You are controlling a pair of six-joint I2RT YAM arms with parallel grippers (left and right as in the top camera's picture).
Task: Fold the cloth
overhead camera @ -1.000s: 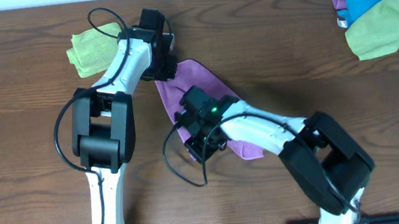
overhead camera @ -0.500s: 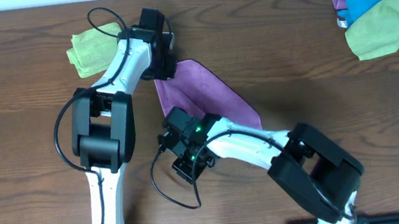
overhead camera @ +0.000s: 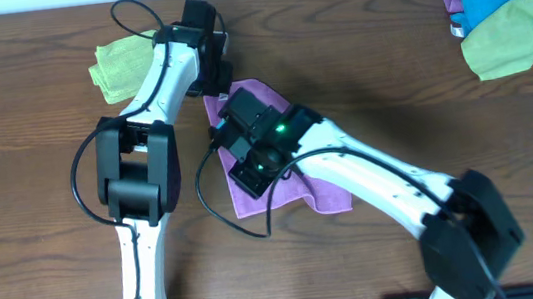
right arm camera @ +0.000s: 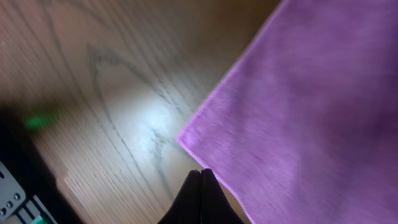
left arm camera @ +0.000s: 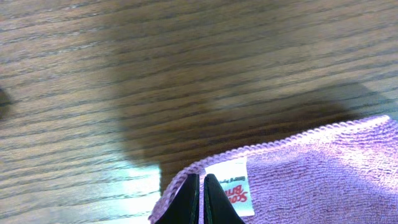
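The magenta cloth lies on the wooden table at centre, mostly under my right arm. My left gripper is at its far left corner. In the left wrist view the left gripper is shut on the cloth's hem, right beside the white tag. My right gripper hovers over the cloth's left part. In the right wrist view its fingers are pressed together with nothing seen between them. They sit just off the cloth's edge, near a corner.
A lime-green cloth lies at the far left, behind the left arm. A pile of lavender, blue and lime-green cloths sits at the far right corner. The table's far edge runs along the top.
My right gripper swung down-left, then came back up over the cloth. The cloth now reaches further toward the front edge. My left gripper shifted slightly toward the far edge.
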